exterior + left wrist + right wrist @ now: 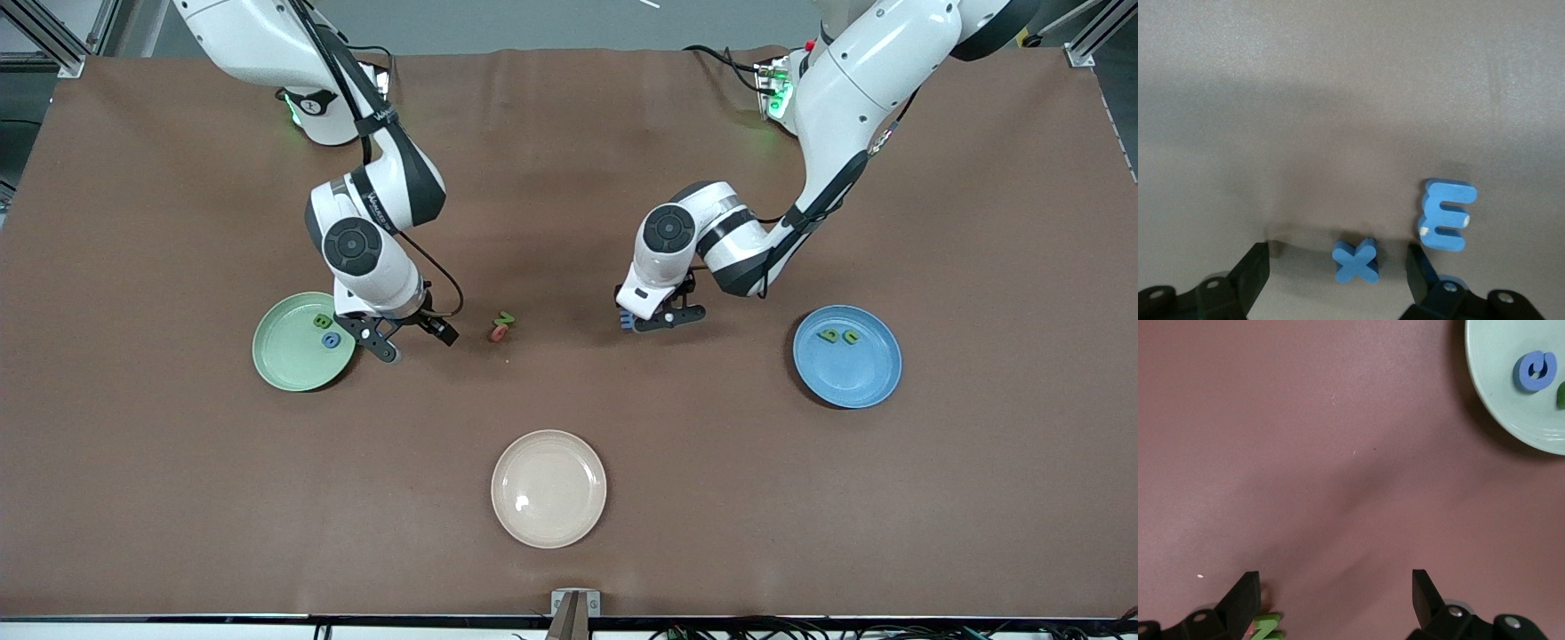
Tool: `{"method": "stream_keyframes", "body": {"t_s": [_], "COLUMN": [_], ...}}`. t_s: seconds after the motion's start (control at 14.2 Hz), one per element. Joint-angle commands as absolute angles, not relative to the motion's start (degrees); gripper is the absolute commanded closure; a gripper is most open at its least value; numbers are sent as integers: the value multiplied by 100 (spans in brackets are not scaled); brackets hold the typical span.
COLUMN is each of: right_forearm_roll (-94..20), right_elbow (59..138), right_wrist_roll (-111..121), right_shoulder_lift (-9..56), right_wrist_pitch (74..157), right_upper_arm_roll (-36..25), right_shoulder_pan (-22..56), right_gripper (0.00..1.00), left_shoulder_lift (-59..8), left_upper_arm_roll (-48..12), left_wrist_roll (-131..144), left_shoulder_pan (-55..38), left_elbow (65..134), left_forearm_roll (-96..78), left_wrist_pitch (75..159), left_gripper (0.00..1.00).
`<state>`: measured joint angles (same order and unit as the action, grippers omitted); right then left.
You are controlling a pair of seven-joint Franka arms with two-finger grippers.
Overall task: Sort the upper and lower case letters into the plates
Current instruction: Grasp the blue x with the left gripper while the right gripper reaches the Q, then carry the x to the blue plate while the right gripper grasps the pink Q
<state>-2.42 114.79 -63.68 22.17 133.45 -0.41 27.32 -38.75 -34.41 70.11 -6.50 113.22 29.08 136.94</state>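
Your blue x (1356, 261) lies flat on the table between the spread fingers of the left gripper (1338, 267), with the blue m (1445, 215) just beside it, neither one gripped. Green B (323, 321) and blue G (331, 340) sit in the mint plate (280, 364), two green letters (839, 336) in the blue plate (867, 378). Your right gripper (416, 342), released and empty, hangs between the mint plate and the green N (505, 318) touching the pink-red Q (498, 333); the beige plate (548, 488) lies nearest the front camera.

Cream-beige plate (548, 488) sits empty on brown bench (569, 551), near the front edge. Small metal bracket (574, 607) at bench's front edge.
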Motion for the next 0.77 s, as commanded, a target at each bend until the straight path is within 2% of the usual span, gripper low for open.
{"method": "stream_keyframes", "body": {"t_s": [0.0, 0.14, 0.42, 0.7], "right_forearm_roll": [-325, -325, -325, -404], "right_elbow": [11356, 11338, 11276, 11189], "right_wrist_roll": [-6451, -6477, -6618, -6627], "right_shoulder_lift": [2285, 2294, 2355, 2382], "right_wrist_pitch": [13306, 13298, 13307, 13289], "right_upper_arm_roll": [-88, -88, -88, -88], "right_shoulder_pan": [2777, 2812, 2874, 2900], "right_gripper": [0, 0, 0, 0], "left_shoulder_lift": [-3876, -3876, -3876, -3885], "left_upper_arm_roll": [-3419, -3419, -3419, -3419], "left_wrist_roll": [7233, 7233, 7233, 7225], "left_shoulder_pan": [-686, -694, -694, -694], "left_elbow": [11312, 11312, 11312, 11312], "left_forearm_roll": [3050, 3050, 3050, 3050], "left_wrist_pitch": [13641, 13641, 13641, 13641], "left_gripper": [20, 37, 49, 71]}}
